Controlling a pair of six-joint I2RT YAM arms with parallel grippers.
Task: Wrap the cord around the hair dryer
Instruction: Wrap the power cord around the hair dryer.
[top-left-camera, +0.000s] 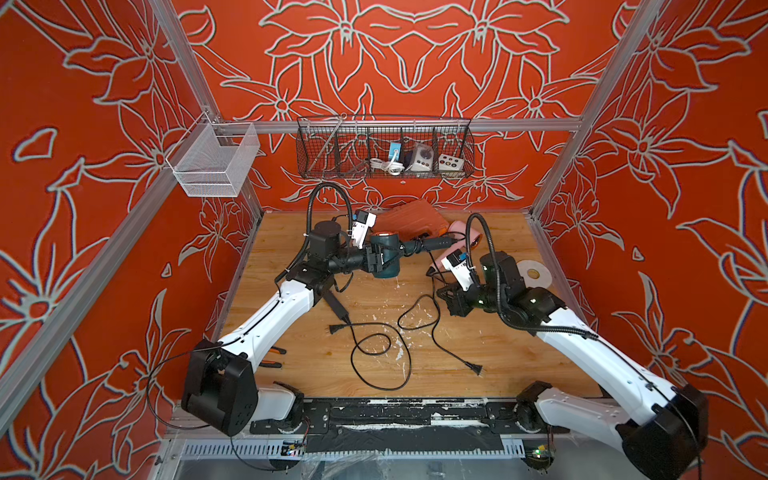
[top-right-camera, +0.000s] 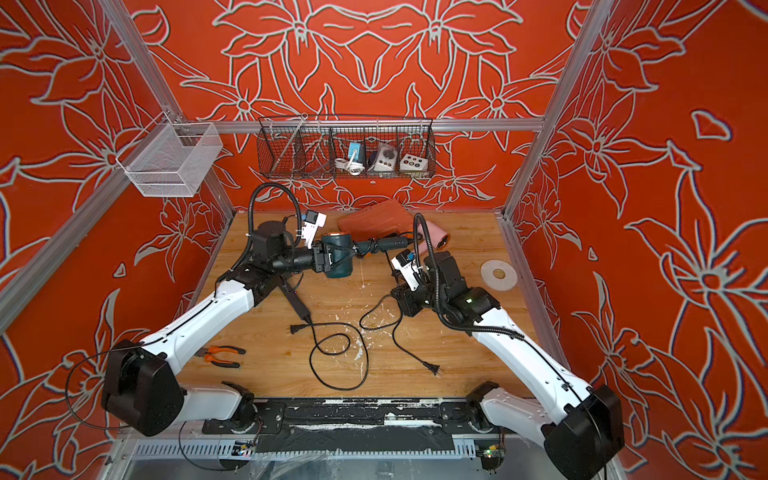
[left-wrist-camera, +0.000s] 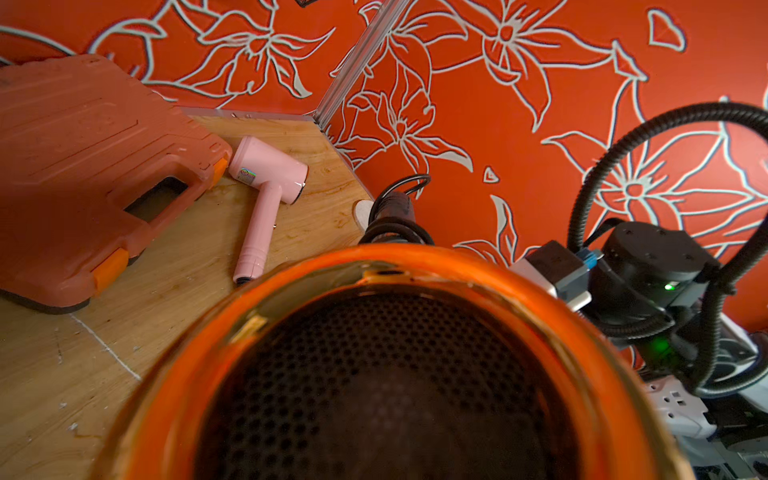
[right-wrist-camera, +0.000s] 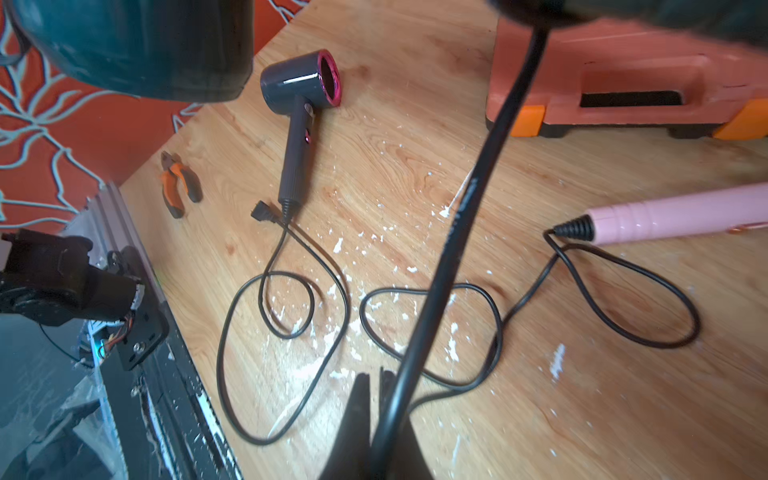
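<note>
My left gripper (top-left-camera: 376, 257) is shut on the barrel of the teal hair dryer (top-left-camera: 390, 271), which it holds above the table, handle pointing right. In the left wrist view the dryer's orange rim and dark mesh (left-wrist-camera: 395, 374) fill the lower middle of the frame and hide the fingers. Black cord is coiled round the handle (left-wrist-camera: 392, 226). From there the cord (right-wrist-camera: 457, 220) runs taut down to my right gripper (right-wrist-camera: 374, 376), which is shut on it, low over the middle right of the table (top-left-camera: 442, 293).
A pink dryer (left-wrist-camera: 266, 174) and an orange tool case (top-left-camera: 409, 220) lie at the back. A grey dryer (right-wrist-camera: 299, 83) lies under the left arm. Their cords loop over the table's middle (top-left-camera: 374, 353). Pliers (top-right-camera: 222, 355) lie front left, a white disc (top-left-camera: 534, 272) at the right.
</note>
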